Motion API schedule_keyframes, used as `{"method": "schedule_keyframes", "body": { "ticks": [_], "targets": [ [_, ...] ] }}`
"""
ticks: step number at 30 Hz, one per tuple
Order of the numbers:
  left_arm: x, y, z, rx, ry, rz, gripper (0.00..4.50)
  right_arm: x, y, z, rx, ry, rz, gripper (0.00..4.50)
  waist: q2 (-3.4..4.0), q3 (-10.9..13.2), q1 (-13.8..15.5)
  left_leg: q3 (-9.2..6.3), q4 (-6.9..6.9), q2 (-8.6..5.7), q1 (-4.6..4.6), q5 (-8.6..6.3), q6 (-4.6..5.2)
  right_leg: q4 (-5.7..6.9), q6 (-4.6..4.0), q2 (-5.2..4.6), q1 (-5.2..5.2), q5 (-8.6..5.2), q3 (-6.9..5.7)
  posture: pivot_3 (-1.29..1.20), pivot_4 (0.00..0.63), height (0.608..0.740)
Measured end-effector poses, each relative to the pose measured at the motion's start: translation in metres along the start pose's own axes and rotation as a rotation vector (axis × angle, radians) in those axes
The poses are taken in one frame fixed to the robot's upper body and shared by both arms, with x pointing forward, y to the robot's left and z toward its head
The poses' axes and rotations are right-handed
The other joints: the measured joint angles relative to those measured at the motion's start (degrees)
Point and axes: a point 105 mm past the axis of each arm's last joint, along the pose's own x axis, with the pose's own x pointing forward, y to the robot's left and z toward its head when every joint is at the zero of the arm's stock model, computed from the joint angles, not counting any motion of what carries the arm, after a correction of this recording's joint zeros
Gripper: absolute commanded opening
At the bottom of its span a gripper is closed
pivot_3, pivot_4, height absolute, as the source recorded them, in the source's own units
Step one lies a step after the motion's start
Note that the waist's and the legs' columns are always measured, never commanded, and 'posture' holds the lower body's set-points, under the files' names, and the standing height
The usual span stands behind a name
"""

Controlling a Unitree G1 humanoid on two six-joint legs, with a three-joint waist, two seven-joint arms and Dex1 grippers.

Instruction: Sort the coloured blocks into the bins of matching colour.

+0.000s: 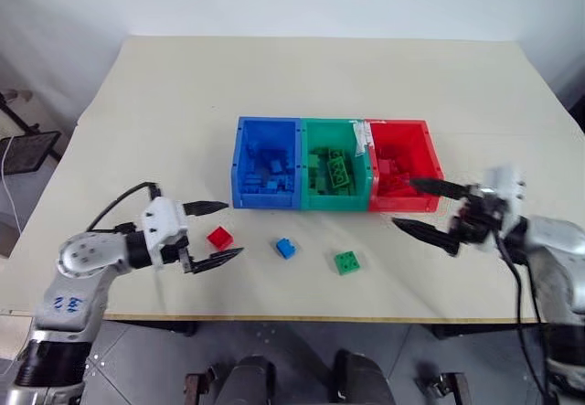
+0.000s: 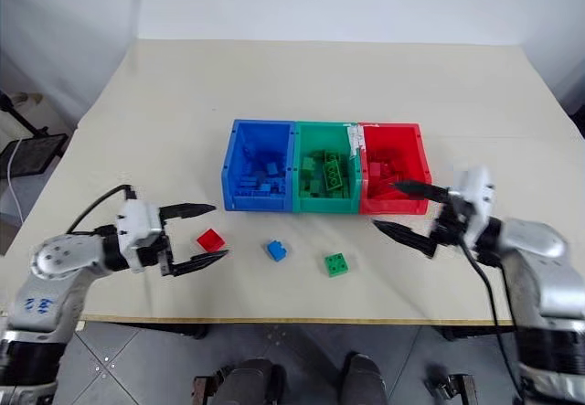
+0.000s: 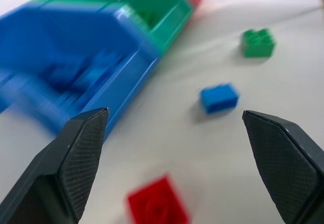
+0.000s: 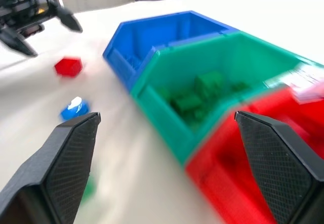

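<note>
Lying loose on the beige counter [image 1: 137, 103] at 6 o'clock of the 3 joined plastic bins [image 1: 334, 167]: small studded red brick [image 1: 219, 237], blue brick [image 1: 285, 248], green brick [image 1: 346, 261]. Left pincer [image 1: 212, 233] gapes wide around the red brick, holding nothing; right pincer [image 1: 428, 210] wide, empty, before the red bin.

The right tool [image 4: 167, 148] has its two black fingers [image 4: 63, 163] wide apart with nothing between them. Just past them sit the joined plastic bins [image 4: 167, 128] in blue, green and red. Farther off on the pale worktop [image 4: 101, 77] lie a small red block [image 4: 68, 66] and a small blue block [image 4: 75, 108], near the other tool [image 4: 43, 29].
</note>
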Motion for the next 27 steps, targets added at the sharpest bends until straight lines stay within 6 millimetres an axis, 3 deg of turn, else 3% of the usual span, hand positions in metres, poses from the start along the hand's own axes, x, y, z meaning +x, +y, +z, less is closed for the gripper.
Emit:
{"method": "schedule_keyframes", "body": {
  "ticks": [5, 10, 11, 17, 26, 27],
  "targets": [
    [0.023, -0.015, 0.002, 0.007, -0.015, -0.142, 4.50, -0.047, 0.009, -0.029, 0.030, 0.165, -0.001, 4.44, 0.00, 0.00, -0.19, 0.30, -0.01, 0.03, 0.16, 0.00, 0.01, 0.00, 0.00, 0.01, 0.01, 0.00, 0.23, 0.00, 0.150, 0.740],
    [0.033, -0.021, 0.005, 0.011, -0.023, -0.230, 4.50, -0.054, 0.000, -0.037, -0.020, 0.204, -0.007, 4.44, 0.00, 0.00, -0.60, 0.42, -0.02, 0.08, 0.25, 0.00, 0.01, 0.00, 0.00, 0.03, 0.01, 0.00, 0.35, 0.00, 0.150, 0.740],
    [0.033, -0.021, 0.006, 0.012, -0.025, -0.232, 4.50, -0.050, -0.001, -0.037, -0.027, 0.203, 0.007, 4.44, 0.01, 0.00, -0.60, 0.42, -0.02, 0.08, 0.24, 0.00, 0.01, -0.01, 0.00, 0.03, 0.00, 0.00, 0.36, 0.00, 0.150, 0.740],
    [0.029, -0.021, 0.004, 0.020, -0.023, -0.227, 4.50, 0.020, 0.018, -0.027, -0.058, 0.243, 0.260, 4.44, 0.03, 0.01, -1.20, 0.27, 0.00, 0.10, 0.17, -0.01, -0.01, 0.01, 0.00, 0.03, -0.03, 0.00, 0.25, 0.00, 0.150, 0.740],
    [0.001, -0.022, -0.010, -0.026, 0.047, -0.181, 4.50, 0.083, 0.038, -0.044, -0.086, 0.337, 0.410, 4.44, 0.02, 0.02, -0.35, -0.25, 0.10, 0.05, 0.08, -0.02, -0.01, -0.01, 0.00, 0.00, -0.05, 0.00, 0.19, 0.00, 0.150, 0.740],
    [-0.004, -0.024, -0.012, -0.036, 0.059, -0.185, 4.50, 0.088, 0.039, -0.044, -0.108, 0.329, 0.427, 4.27, 0.03, 0.02, -0.32, -0.25, 0.08, 0.05, 0.08, -0.02, -0.01, -0.01, 0.00, 0.00, -0.06, 0.00, 0.18, 0.00, 0.150, 0.740]
  ]
}}
